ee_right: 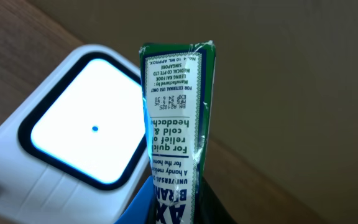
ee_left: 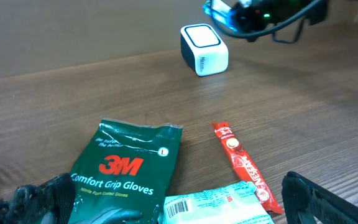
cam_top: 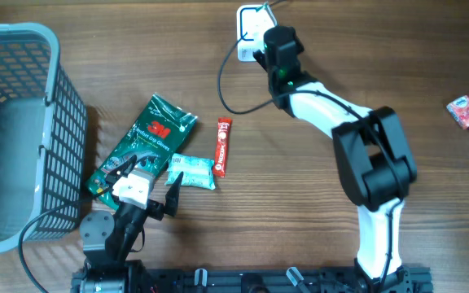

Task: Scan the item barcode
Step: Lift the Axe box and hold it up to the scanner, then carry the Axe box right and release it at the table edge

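Right gripper (cam_top: 267, 42) is pinching a slim green-and-white printed carton (ee_right: 173, 124) beside the rounded white plastic scanner (ee_right: 17, 180).
Left gripper (cam_top: 146, 183) is gaping wide, empty, over a glossy green glove packet (cam_top: 149, 134).

Left gripper (cam_top: 148, 181): held wide open, kept low (fingers pointed forward).
Right arm (cam_top: 365, 155): stretched far forward.
Right gripper (cam_top: 265, 39): clamped nearly closed.

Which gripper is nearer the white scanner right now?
Right. The right gripper holds a green box right beside the scanner; the left gripper hovers open by the gloves pack, well away from it.
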